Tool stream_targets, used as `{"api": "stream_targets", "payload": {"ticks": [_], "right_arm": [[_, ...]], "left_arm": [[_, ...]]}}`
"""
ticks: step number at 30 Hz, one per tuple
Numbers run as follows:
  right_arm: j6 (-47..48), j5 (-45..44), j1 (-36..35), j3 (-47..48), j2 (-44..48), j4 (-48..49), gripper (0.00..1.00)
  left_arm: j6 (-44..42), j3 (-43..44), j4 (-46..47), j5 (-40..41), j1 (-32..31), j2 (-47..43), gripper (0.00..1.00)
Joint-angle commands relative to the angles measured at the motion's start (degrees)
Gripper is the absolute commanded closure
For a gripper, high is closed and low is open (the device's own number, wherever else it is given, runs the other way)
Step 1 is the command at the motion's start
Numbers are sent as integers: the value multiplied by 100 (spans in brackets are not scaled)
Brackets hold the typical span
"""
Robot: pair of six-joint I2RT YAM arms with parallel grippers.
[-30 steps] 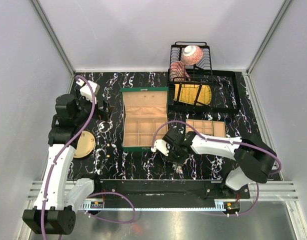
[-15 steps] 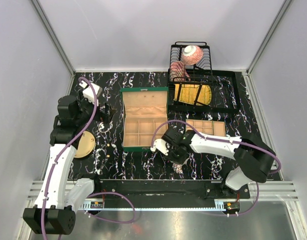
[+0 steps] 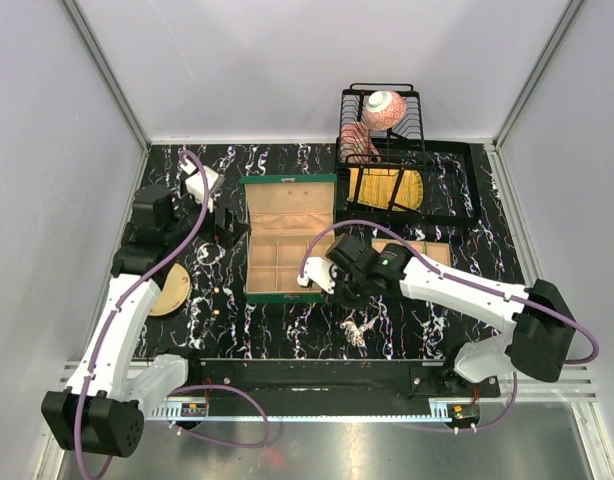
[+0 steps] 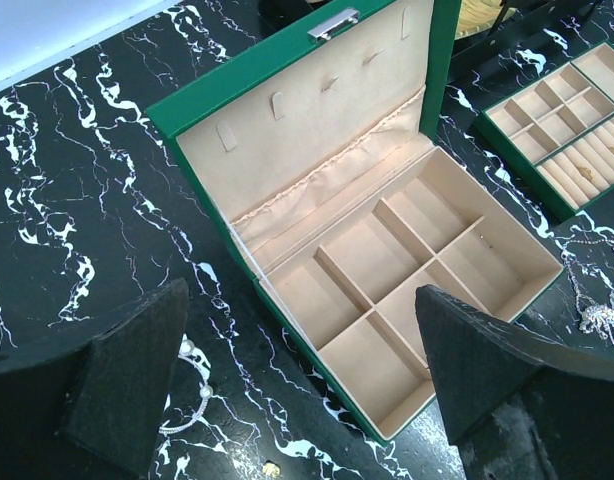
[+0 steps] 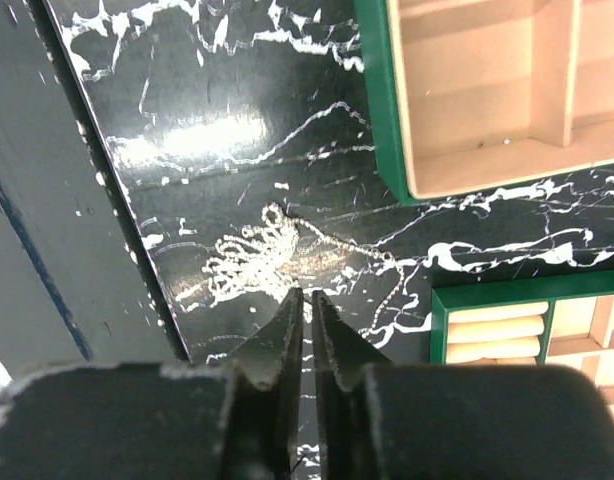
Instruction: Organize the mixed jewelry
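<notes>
A silvery necklace [image 5: 262, 262] with a thin chain lies bunched on the black marble table; it also shows in the top view [image 3: 357, 331]. My right gripper [image 5: 307, 296] hangs just above and short of it, jaws shut with nothing between them; in the top view the right gripper [image 3: 343, 293] is by the green box's near right corner. A thin hoop with pearls [image 4: 192, 395] and a small gold stud [image 4: 270, 467] lie left of the box. My left gripper [image 4: 302, 375] is open and empty just left of the box's left side.
The open green box [image 3: 290, 240] has beige compartments. A green tray [image 3: 415, 254] lies to its right. A round gold plate [image 3: 169, 290] sits at the left. A black dish rack [image 3: 382, 160] with a bowl stands at the back right.
My left gripper has swung right toward the green box. My right gripper has risen and drawn back from the necklace toward the box; the necklace stays on the table.
</notes>
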State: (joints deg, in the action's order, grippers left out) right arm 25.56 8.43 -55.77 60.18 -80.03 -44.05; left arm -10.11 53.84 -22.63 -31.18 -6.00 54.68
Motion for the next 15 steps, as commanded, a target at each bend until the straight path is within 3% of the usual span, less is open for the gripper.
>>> {"api": "stream_targets", "payload": {"ticks": [1, 3, 9, 15], "right_arm": [[46, -34, -39, -191, -214, -271, 81], [10, 71, -31, -393, -320, -201, 71], [-104, 230, -31, -815, -566, 318, 54], [-148, 256, -31, -929, -794, 696, 50]], "left_arm": [[-17, -75, 479, -117, -50, 8, 1], [-35, -120, 505, -73, -42, -44, 1], [-105, -216, 514, 50, -50, -97, 1], [-132, -252, 514, 130, -50, -115, 1]]}}
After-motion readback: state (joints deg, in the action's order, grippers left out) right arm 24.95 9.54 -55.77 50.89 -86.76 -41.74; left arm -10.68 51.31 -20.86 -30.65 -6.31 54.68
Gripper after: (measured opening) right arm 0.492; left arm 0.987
